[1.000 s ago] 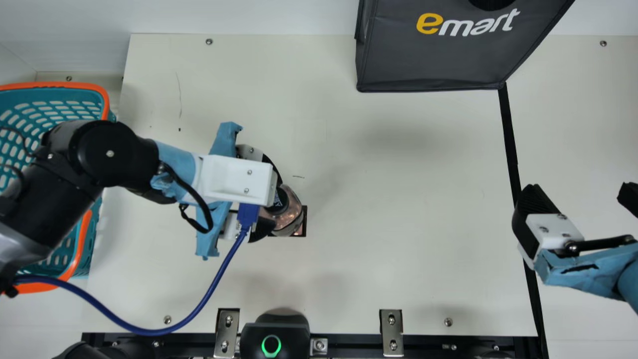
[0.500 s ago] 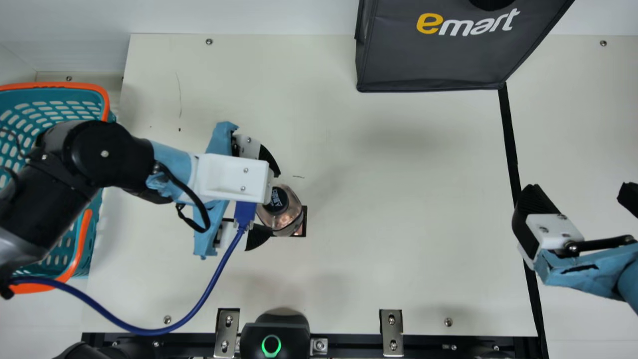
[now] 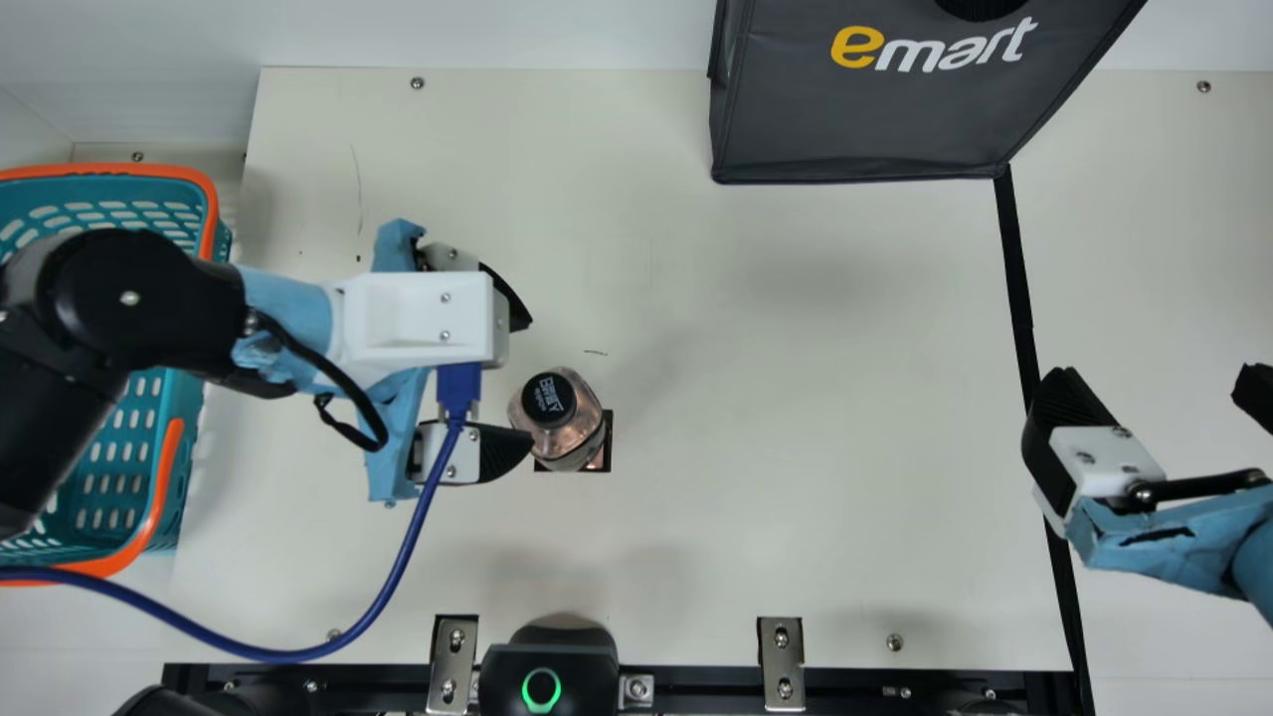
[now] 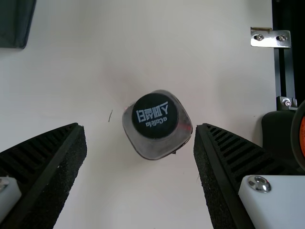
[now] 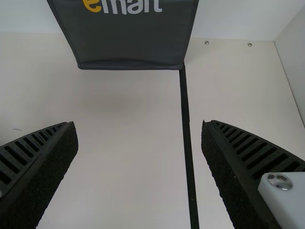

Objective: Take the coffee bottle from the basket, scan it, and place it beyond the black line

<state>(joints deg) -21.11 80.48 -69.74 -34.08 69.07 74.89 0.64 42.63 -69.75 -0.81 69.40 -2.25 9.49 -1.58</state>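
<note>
In the main view my left gripper stands open just left of the coffee bottle, which is upright on the table with its black cap up, over a small dark square mark. The left wrist view shows the bottle beyond the spread fingers of my left gripper, with nothing held. At the main view's right, my right gripper is open and empty near the black line. In the right wrist view the black line runs beyond my right gripper. The basket is at the far left, partly under my left arm.
A dark grey bag stands at the back, its corner meeting the black line. At the front edge is a black scanner with a lit green ring, between metal brackets. A blue cable loops from my left gripper over the table.
My left gripper has drawn back leftward and slightly toward the bag's side of the table, away from the bottle, uncovering its cap. Bottle and right arm have stayed put.
</note>
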